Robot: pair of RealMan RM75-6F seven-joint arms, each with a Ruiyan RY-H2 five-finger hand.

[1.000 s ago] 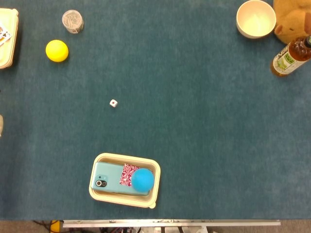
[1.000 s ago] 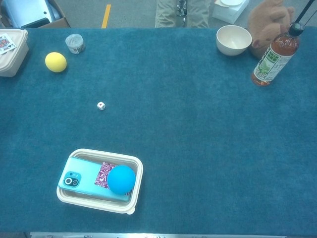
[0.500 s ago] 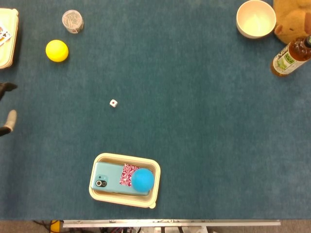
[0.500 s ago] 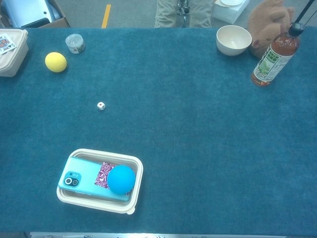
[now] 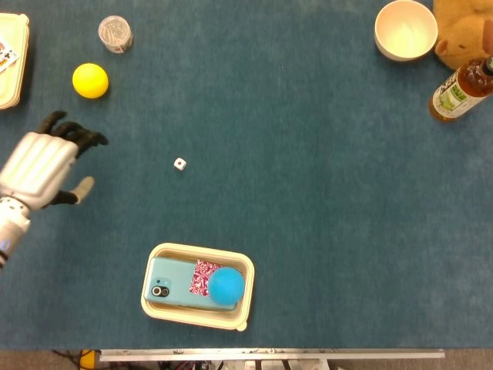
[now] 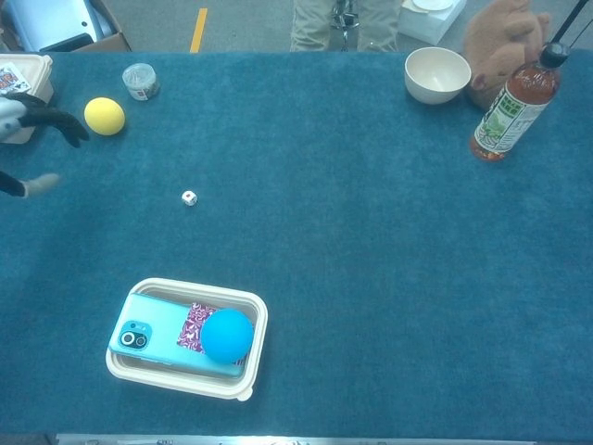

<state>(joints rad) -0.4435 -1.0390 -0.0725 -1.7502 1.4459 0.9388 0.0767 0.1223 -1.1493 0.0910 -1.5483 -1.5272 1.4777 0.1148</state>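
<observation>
My left hand (image 5: 42, 166) comes in from the left edge of the head view, white-backed with dark fingers spread and nothing in it; in the chest view only the left hand's fingertips (image 6: 42, 125) show. It hovers just below a yellow ball (image 5: 90, 80) (image 6: 104, 116). A small white die (image 5: 179, 163) (image 6: 189, 197) lies to the hand's right. Near the front, a cream tray (image 5: 243, 266) (image 6: 258, 311) holds a light-blue phone (image 5: 169, 281) (image 6: 148, 331) with a blue ball (image 5: 226, 285) (image 6: 227, 335) resting on it. My right hand is out of sight.
A small clear jar (image 5: 115, 34) stands at the back left beside a cream box (image 5: 11, 65). At the back right are a white bowl (image 5: 405, 29), a tea bottle (image 5: 460, 90) and a brown plush toy (image 5: 462, 31).
My left hand has moved in from the left edge toward the yellow ball, from barely visible to mostly in view. Nothing else has moved.
</observation>
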